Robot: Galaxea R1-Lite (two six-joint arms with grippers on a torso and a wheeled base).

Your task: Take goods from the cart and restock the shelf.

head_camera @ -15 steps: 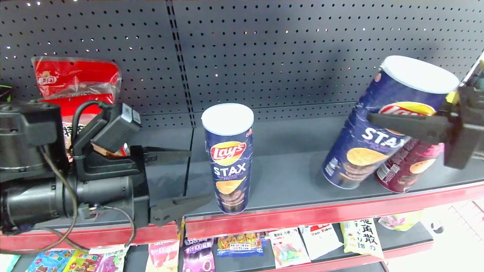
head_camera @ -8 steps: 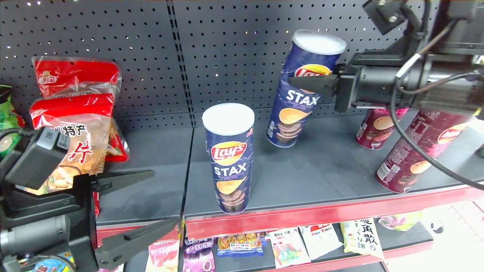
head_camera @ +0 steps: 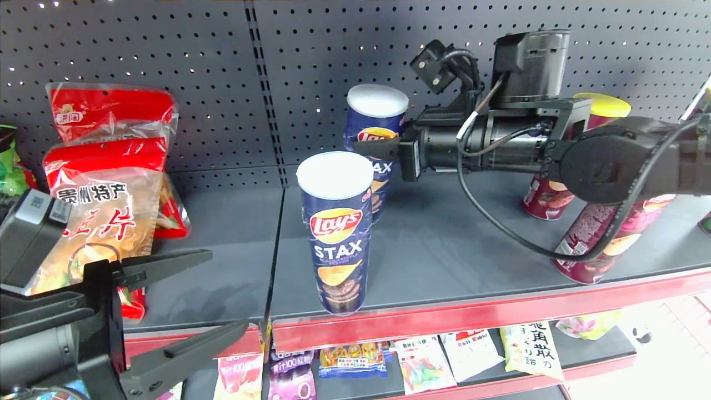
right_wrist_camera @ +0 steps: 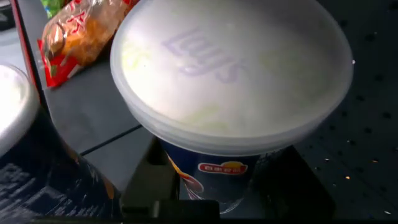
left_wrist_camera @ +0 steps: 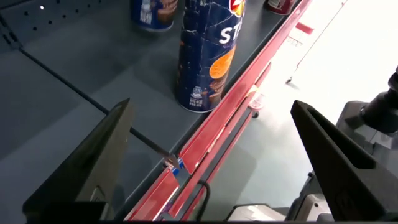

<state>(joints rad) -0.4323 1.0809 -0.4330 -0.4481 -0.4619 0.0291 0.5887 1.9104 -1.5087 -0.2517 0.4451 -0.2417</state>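
A blue chips can (head_camera: 376,119) with a white lid stands upright at the back of the grey shelf (head_camera: 444,250). My right gripper (head_camera: 383,149) is shut on its side. Its foot is hidden behind a second blue can (head_camera: 336,233), which stands free at the shelf's front edge. The right wrist view looks down on the held can's lid (right_wrist_camera: 230,68), with the front can's lid (right_wrist_camera: 12,99) beside it. My left gripper (head_camera: 228,291) is open and holds nothing, low at the left in front of the shelf edge. In the left wrist view the front can (left_wrist_camera: 208,56) is beyond the gripper (left_wrist_camera: 211,106).
Two maroon cans (head_camera: 605,233) (head_camera: 547,197), the back one yellow-lidded, stand on the shelf's right side. Red snack bags (head_camera: 105,183) lean at the left. The shelf has a red front lip (head_camera: 472,314). Small packets (head_camera: 422,361) lie on the shelf below.
My right arm carried the blue can from the right front, tilted, leftward to the back of the shelf behind the front can, now upright. My left gripper drew back down-left, still open.
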